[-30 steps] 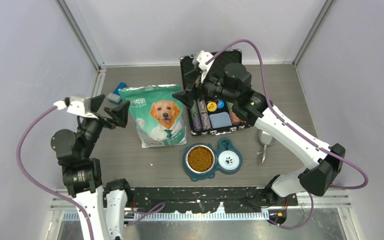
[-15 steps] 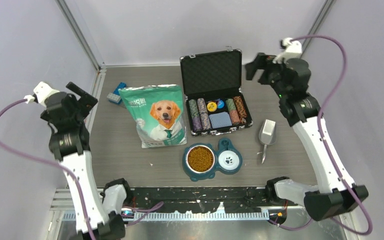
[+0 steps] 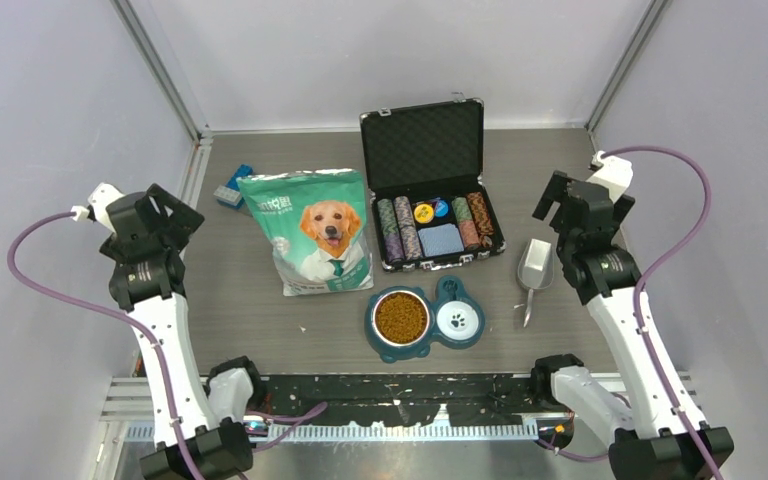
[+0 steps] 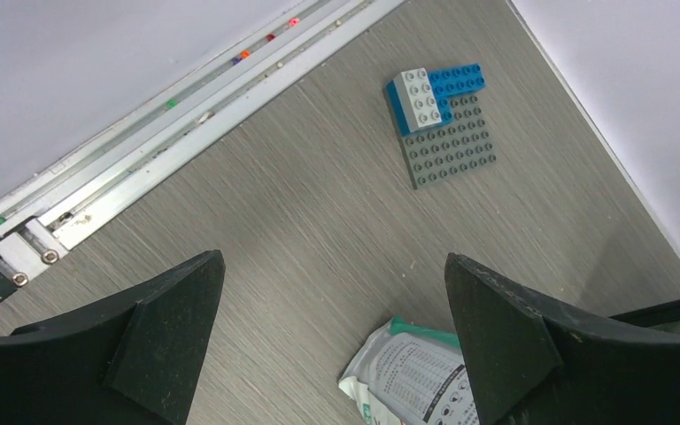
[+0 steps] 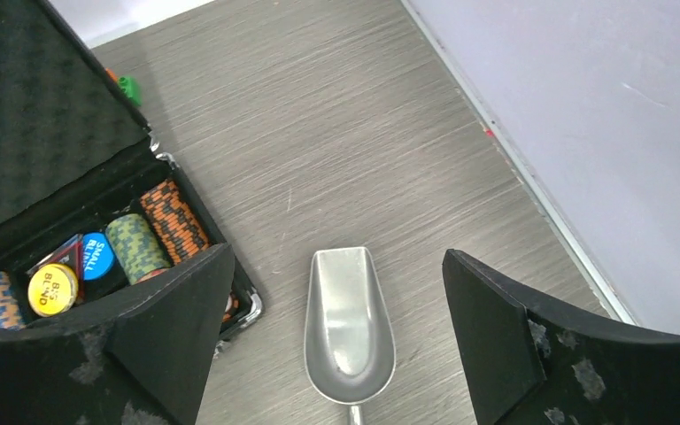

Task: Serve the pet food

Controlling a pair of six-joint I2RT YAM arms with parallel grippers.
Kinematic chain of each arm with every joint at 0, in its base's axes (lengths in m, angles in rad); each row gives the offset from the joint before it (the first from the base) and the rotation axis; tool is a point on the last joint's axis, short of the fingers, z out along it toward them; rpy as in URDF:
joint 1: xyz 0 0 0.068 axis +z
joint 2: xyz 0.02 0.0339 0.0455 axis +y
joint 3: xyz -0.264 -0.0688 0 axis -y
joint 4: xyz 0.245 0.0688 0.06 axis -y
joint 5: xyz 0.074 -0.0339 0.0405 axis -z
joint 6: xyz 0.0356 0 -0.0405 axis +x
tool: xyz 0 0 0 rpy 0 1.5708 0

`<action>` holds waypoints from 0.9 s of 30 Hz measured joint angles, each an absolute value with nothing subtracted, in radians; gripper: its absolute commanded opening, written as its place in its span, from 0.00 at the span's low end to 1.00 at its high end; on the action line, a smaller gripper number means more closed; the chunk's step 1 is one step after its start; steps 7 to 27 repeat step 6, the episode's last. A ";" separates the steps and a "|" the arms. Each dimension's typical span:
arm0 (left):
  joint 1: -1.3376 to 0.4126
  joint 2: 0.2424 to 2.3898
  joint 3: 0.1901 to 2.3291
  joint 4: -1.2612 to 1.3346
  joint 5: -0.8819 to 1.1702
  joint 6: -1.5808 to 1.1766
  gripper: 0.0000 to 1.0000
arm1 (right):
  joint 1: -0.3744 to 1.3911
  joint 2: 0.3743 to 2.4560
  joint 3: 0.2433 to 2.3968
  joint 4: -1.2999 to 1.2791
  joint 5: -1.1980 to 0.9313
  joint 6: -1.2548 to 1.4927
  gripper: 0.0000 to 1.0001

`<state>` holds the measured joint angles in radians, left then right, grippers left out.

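The pet food [image 3: 401, 317] is a heap of orange-brown kibble filling the left bowl of a teal double bowl [image 3: 438, 293]; its right bowl [image 3: 458, 320] is white with a paw print. A metal scoop [image 3: 535, 265] lies empty on the table right of the bowls, and it also shows in the right wrist view [image 5: 350, 323]. My right gripper [image 3: 582, 200] [image 5: 337, 254] is open and empty, above the scoop. The teal-and-white dog food bag [image 3: 318, 230] lies flat, with one corner in the left wrist view [image 4: 412, 376]. My left gripper [image 3: 172, 208] [image 4: 332, 258] is open and empty, left of the bag.
An open black case [image 3: 430, 190] of poker chips [image 5: 173, 217] stands behind the bowls, close to the scoop's left. Blue, white and grey toy bricks [image 3: 230, 188] [image 4: 438, 115] lie at the back left. A metal rail [image 4: 186, 115] runs along the left edge. Walls close in on three sides.
The right arm has swung from over the chip case out to the right and now hangs above the scoop. The left arm has pulled back from the bag towards the left edge.
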<state>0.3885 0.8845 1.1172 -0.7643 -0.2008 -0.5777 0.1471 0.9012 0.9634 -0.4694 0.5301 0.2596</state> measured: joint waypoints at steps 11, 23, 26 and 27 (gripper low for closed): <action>0.389 0.859 1.094 -0.752 -0.190 -0.577 0.99 | 0.147 0.805 0.900 -0.455 0.581 0.252 0.96; 0.389 0.859 1.094 -0.752 -0.190 -0.577 0.99 | 0.147 0.805 0.900 -0.455 0.581 0.252 0.96; 0.389 0.859 1.094 -0.752 -0.190 -0.577 0.99 | 0.147 0.805 0.900 -0.455 0.581 0.252 0.96; 0.389 0.859 1.094 -0.752 -0.190 -0.577 0.99 | 0.147 0.805 0.900 -0.455 0.581 0.252 0.96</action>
